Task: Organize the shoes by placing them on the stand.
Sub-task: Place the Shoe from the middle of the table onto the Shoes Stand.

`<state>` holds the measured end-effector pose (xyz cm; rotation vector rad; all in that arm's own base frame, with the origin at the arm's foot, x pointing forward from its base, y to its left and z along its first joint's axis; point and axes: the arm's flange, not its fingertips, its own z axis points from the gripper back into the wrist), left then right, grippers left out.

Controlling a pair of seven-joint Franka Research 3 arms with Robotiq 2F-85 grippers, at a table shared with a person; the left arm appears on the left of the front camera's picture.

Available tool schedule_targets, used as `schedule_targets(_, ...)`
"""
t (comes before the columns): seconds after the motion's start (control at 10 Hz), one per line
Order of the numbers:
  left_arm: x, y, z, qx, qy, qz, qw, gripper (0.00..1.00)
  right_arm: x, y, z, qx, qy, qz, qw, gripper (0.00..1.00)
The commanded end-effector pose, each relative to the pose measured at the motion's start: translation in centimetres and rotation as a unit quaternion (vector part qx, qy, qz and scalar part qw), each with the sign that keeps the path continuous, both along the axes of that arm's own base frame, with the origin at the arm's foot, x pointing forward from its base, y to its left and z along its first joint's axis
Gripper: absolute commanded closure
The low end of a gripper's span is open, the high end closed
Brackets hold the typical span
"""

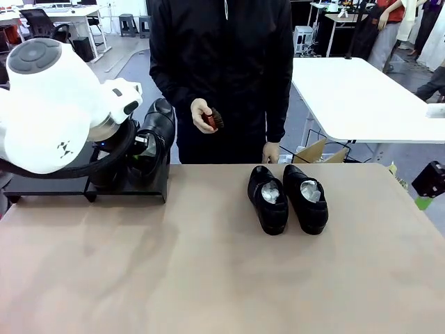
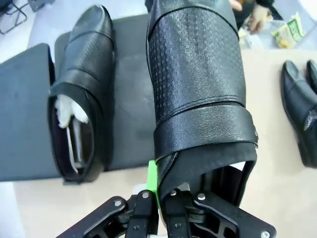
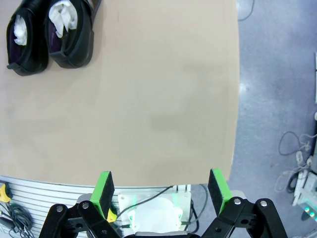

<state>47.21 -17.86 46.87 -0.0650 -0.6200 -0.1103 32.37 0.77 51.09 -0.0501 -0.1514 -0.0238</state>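
Observation:
My left gripper (image 2: 157, 191) is shut on the heel rim of a glossy black shoe (image 2: 198, 84), which hangs toe-away over the right section of the matte-black stand (image 2: 29, 124). Another shoe (image 2: 84, 99), stuffed with white paper, lies on the stand just left of it. In the front view the held shoe (image 1: 157, 125) shows beside the left gripper (image 1: 142, 149) above the stand (image 1: 149, 191). Two more shoes (image 1: 268, 198) (image 1: 306, 197) lie side by side on the table's far middle. My right gripper (image 3: 161, 191) stands open, nothing between its green pads, past the table's edge.
A person in black stands at the far side, holding a small reddish-brown brush (image 1: 212, 120) in one hand. The tan table (image 1: 208, 278) has free room in front and to the right. The right gripper (image 1: 427, 188) peeks in at the right edge. A cardboard box (image 1: 316, 152) sits behind the table.

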Motion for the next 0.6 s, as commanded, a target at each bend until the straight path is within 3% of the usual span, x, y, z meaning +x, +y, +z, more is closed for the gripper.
schedule_targets(0.0,3.8,-0.6,-0.9,-0.004,-0.041,0.014,0.999,1.00,-0.1,0.0,0.0,-0.002,-0.002,-0.003,1.000,0.00)
schedule_targets(0.5,7.5,-0.4,-4.1,-0.030,-0.034,0.059,0.997,1.00,-0.1,0.0,0.0,-0.002,-0.002,-0.003,1.000,0.00)
